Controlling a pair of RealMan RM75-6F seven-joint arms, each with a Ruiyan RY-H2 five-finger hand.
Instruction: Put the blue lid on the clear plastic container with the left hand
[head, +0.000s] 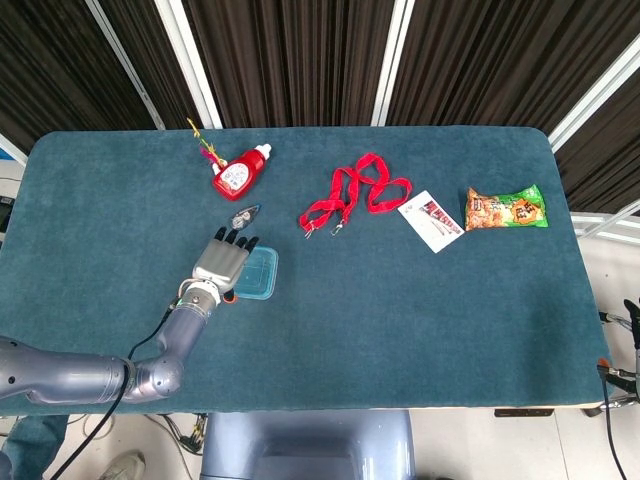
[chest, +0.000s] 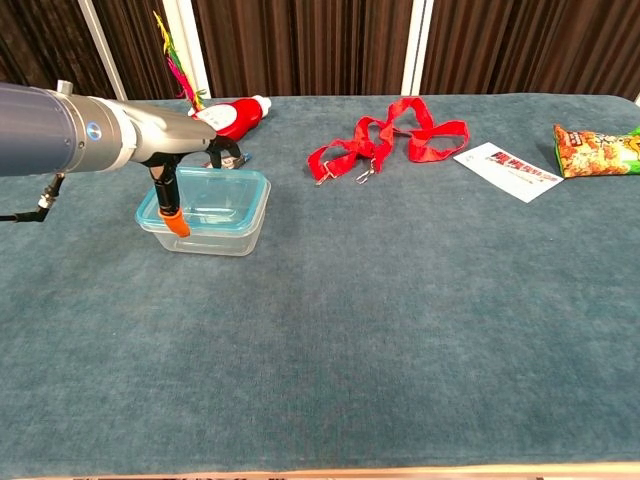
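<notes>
We see the blue lid seated flat on the clear plastic container, left of the table's centre.

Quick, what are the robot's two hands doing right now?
Left hand: rests on the blue lid, which sits on the clear container; grip cannot be told.
Right hand: partly in view, off the table.

The counter was dark teal. Left of centre, a blue lid sat on a clear container. The bottle and strap were red; the snack bag orange and green; the card white.
</notes>
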